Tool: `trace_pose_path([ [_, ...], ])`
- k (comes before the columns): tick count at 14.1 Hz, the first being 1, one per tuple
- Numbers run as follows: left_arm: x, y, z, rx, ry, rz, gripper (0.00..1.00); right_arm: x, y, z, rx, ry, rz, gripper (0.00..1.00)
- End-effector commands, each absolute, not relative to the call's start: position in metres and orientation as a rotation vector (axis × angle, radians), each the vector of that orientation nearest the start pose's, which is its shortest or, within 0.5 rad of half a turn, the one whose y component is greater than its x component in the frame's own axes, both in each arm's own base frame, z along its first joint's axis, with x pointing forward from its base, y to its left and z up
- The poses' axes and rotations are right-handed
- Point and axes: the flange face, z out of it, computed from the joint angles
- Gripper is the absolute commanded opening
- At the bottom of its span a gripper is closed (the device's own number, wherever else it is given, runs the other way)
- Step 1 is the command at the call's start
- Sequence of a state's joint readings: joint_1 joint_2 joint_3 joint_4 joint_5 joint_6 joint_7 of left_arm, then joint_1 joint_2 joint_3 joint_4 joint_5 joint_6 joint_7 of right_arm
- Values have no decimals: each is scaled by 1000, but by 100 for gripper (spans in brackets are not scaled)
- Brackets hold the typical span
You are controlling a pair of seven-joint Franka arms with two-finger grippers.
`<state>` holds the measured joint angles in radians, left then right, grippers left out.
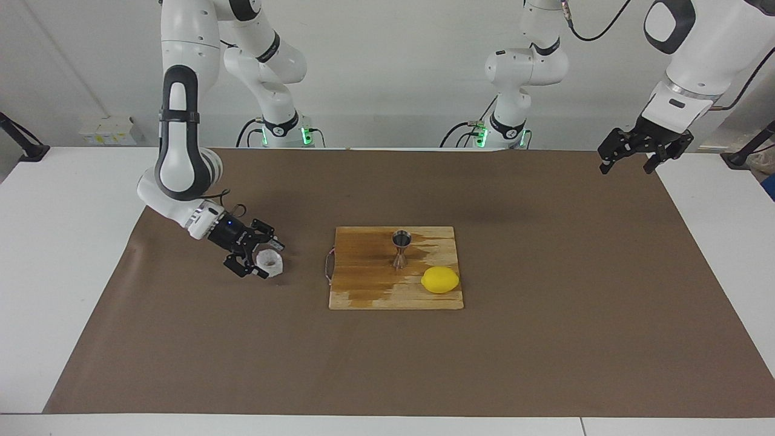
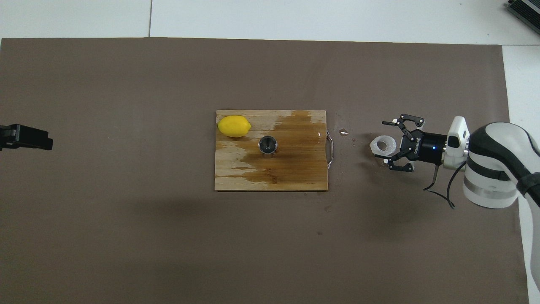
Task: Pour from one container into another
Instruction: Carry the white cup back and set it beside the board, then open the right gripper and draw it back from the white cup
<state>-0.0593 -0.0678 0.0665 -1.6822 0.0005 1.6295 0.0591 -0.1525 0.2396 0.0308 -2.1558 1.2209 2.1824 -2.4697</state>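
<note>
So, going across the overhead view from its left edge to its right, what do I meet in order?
Left hand → lemon → steel jigger → cutting board's wire handle → crinkled translucent cup → right hand, open at the cup.

The facing camera sits high across the tabletop [image 1: 545, 363], looking toward both robot bases from a distance. The overhead camera hangs above the robots' end, looking steeply down and forward. Both views share the brown mat [image 2: 126, 232] and the cutting board [image 1: 363, 284] beside the right hand [image 1: 257, 261], half a turn apart.
</note>
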Motion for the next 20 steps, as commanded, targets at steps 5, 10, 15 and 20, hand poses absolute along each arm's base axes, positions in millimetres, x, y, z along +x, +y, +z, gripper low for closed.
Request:
trace_pose_path([
  [5,531,7,616,-3125,90,-23,100,545,-52,354,-2049,-1783,-722,100],
  [10,531,7,616,-3125,90,-23,100,550,-45,370,-2346,-1510,-459,100],
  [15,531,7,616,-3125,90,-23,100,555,-33,384,-2626,-1258,-231,100],
  [20,531,7,616,-3125,90,-23,100,553,7,403,-2818,-874,-62,100],
])
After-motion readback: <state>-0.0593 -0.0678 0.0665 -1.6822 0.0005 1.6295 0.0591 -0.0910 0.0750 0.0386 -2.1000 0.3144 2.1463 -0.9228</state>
